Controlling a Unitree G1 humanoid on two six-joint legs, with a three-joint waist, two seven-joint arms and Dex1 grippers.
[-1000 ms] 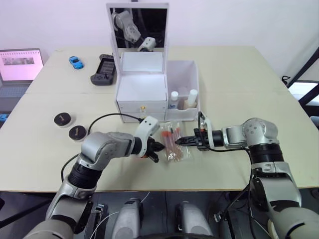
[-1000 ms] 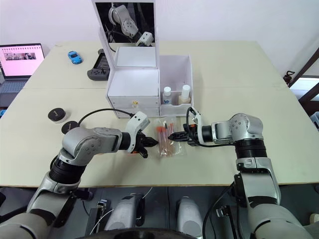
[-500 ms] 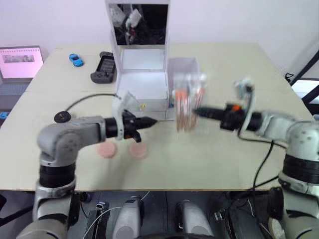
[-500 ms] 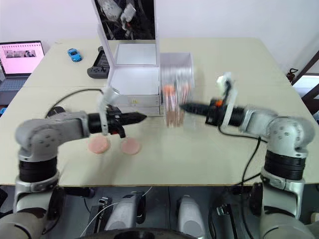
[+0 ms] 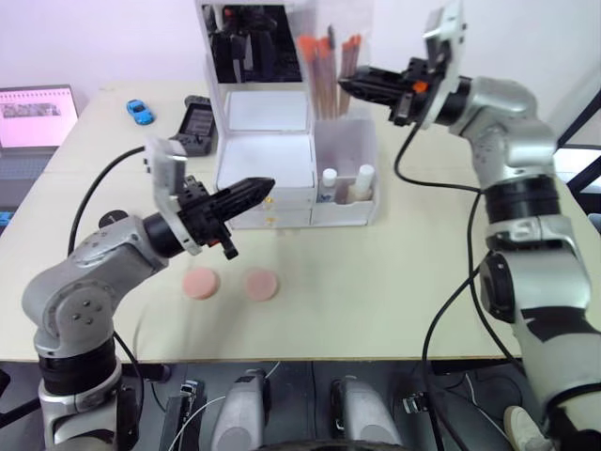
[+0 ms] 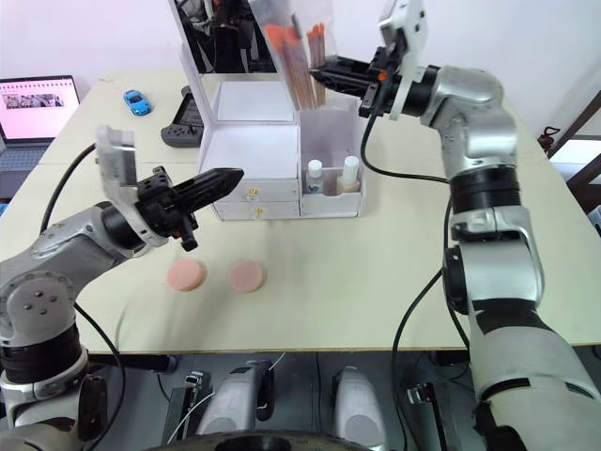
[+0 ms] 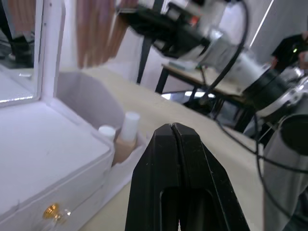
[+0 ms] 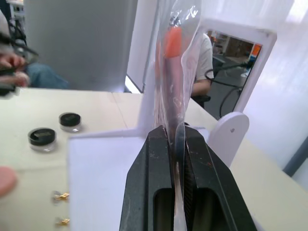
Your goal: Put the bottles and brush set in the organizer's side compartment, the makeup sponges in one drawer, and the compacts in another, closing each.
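My right gripper [image 5: 347,85] is shut on the brush set [image 5: 324,70], a clear packet of orange-tipped brushes held upright in the air above the side compartment [image 5: 349,150] of the white organizer [image 5: 265,160]. The two white-capped bottles [image 5: 329,181] [image 5: 362,178] stand inside that bin. Both gold-knobbed drawers [image 5: 269,209] look closed. My left gripper [image 5: 266,185] is shut on nothing, hovering just in front of the drawers. Two pink makeup sponges [image 5: 200,284] [image 5: 260,284] lie on the table below it. Two black compacts [image 8: 70,120] [image 8: 42,136] sit on the table, in the right wrist view.
The dark mirror lid [image 5: 252,42] stands upright right beside the held packet. To the left of the organizer lie a black game controller [image 5: 194,127] and a blue toy car [image 5: 139,110]. A laptop [image 5: 38,117] stands at the far left.
My right gripper has lifted the brush set from the table to above the side compartment. My left gripper has drawn back from the packet and risen in front of the drawers. The view itself hardly shifted.
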